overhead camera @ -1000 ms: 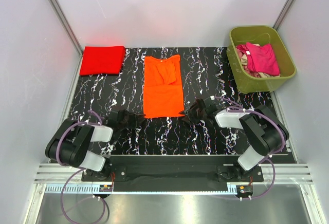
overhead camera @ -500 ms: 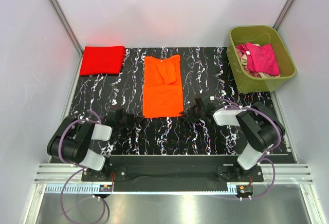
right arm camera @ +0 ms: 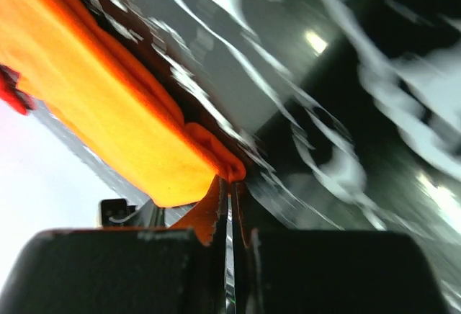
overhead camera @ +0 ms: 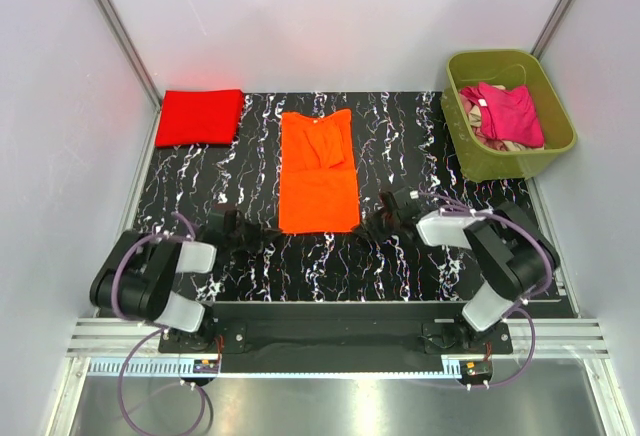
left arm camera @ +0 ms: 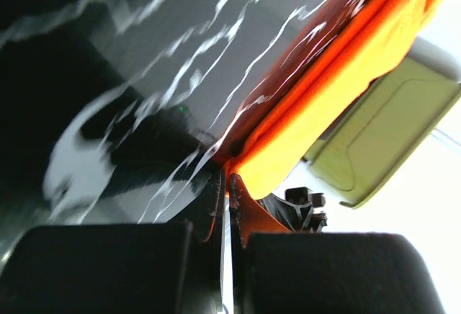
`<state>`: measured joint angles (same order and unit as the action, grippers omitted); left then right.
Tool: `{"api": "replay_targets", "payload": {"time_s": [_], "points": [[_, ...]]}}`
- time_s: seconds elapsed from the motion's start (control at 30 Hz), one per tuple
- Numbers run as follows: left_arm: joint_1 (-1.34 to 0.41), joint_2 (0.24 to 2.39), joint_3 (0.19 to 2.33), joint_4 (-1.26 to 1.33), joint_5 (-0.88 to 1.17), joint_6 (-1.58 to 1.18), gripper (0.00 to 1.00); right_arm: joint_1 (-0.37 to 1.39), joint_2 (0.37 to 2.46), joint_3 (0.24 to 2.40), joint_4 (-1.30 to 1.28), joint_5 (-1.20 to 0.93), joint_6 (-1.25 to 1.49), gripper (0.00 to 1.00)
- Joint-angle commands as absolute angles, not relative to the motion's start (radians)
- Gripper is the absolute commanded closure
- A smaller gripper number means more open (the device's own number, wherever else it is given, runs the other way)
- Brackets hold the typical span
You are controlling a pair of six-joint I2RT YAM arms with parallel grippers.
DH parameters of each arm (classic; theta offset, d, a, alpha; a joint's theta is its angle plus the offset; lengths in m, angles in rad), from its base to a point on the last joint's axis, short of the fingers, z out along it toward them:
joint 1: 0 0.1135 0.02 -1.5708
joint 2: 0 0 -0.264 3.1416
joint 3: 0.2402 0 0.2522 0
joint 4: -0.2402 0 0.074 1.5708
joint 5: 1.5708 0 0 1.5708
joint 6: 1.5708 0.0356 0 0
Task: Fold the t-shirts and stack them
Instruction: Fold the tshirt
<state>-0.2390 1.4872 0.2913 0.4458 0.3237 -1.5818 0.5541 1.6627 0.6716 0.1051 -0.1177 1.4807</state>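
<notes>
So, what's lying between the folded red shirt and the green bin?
The orange t-shirt, flat on the table, with bare table on either side; the top view shows it.

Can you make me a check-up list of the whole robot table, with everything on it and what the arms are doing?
Surface: black marbled table, no spills seen.
Job's things: orange t-shirt lies partly folded in the middle; red t-shirt sits folded at the far left corner; pink clothes wait in the green bin at the far right.
Clutter: nothing seen.
Grippers: left end effector and right end effector each pinch a near corner of the orange t-shirt.
Cables: purple cables loop around both arms, away from the cloth.
Surroundings: white walls on three sides.
</notes>
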Motion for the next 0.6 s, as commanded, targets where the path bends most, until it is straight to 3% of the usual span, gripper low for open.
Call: {"api": "replay_targets", "payload": {"time_s": [0.0,0.23,0.57], "points": [[-0.256,1.369,0.255,0.221,0.328,-1.528,1.00,0.583,1.553,0.623,-0.043,-0.127,1.457,1.00],[-0.345,1.037,0.134,0.063,0.324,-1.623,1.00,0.693,1.384,0.520,-0.095,-0.152,1.534,1.00],[-0.448,0.491,0.228,-0.429,0.212,-1.638,1.00,0.873,1.109,0.525,-0.304,-0.057,1.643,1.00]]}}
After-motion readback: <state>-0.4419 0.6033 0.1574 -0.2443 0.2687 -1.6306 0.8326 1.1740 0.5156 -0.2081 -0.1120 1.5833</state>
